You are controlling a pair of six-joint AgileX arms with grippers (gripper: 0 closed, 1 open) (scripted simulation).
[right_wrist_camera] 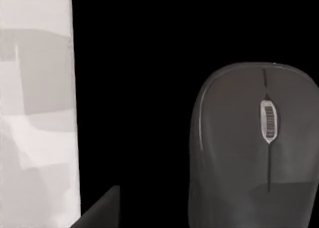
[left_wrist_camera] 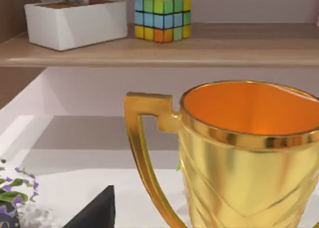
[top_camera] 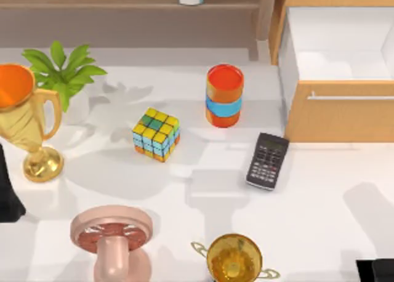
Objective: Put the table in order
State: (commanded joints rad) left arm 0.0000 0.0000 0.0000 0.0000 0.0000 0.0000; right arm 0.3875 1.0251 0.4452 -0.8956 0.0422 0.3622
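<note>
The white table (top_camera: 320,189) carries scattered objects. A multicoloured cube (top_camera: 156,133) lies near the middle, with a red, blue and orange can (top_camera: 225,95) behind it to the right and a black calculator (top_camera: 268,161) further right. A gold trophy with an orange inside (top_camera: 24,125) stands at the left, and it looms close in the left wrist view as trophy (left_wrist_camera: 249,153). My left arm (top_camera: 7,193) is at the left edge, and a dark part of my left gripper (left_wrist_camera: 97,210) shows just before the trophy. My right gripper (right_wrist_camera: 99,208) hovers over a grey mouse (right_wrist_camera: 254,148) on a black mat (right_wrist_camera: 139,88).
A green plant (top_camera: 61,69) stands at the back left, a pink wheeled object (top_camera: 112,239) and a second gold cup (top_camera: 234,257) at the front. An open light-wood drawer (top_camera: 338,100) is at the back right. The brown shelf (left_wrist_camera: 159,51) holds a tissue box (left_wrist_camera: 75,21) and another cube (left_wrist_camera: 162,18).
</note>
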